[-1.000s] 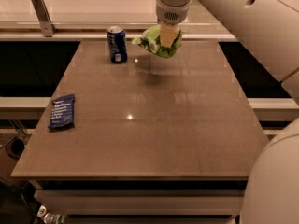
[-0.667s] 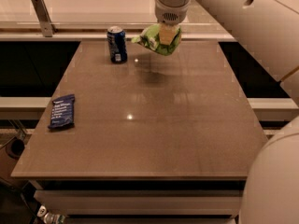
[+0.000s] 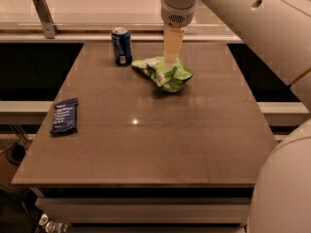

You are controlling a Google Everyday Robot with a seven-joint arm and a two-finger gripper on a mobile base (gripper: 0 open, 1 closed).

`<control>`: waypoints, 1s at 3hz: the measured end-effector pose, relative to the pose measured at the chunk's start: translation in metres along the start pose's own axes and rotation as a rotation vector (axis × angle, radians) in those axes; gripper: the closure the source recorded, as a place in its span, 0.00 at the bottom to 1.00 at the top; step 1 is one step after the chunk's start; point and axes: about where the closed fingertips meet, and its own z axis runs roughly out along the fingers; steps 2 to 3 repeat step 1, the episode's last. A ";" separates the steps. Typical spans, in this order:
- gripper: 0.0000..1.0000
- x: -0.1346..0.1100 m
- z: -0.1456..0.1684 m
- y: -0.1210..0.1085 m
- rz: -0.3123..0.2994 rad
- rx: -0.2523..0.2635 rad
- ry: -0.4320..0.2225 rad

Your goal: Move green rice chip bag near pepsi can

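Green bag (image 3: 167,76) under jaws — can (image 3: 121,46) beside.

- Looks like an office break area, perhaps: I'm over a brown table (image 3: 160,144), with a pale counter (image 3: 97,4) behind.
- Snacks out: pepsi can (image 3: 122,46), green rice chip bag (image 3: 167,74), navy packet (image 3: 64,116).
- My gripper (image 3: 172,57) is open, well above the bag.
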 end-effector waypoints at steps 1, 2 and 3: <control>0.00 0.000 0.000 0.000 0.000 0.000 0.000; 0.00 0.000 0.000 0.000 0.000 0.000 0.000; 0.00 0.000 0.000 0.000 0.000 0.000 0.000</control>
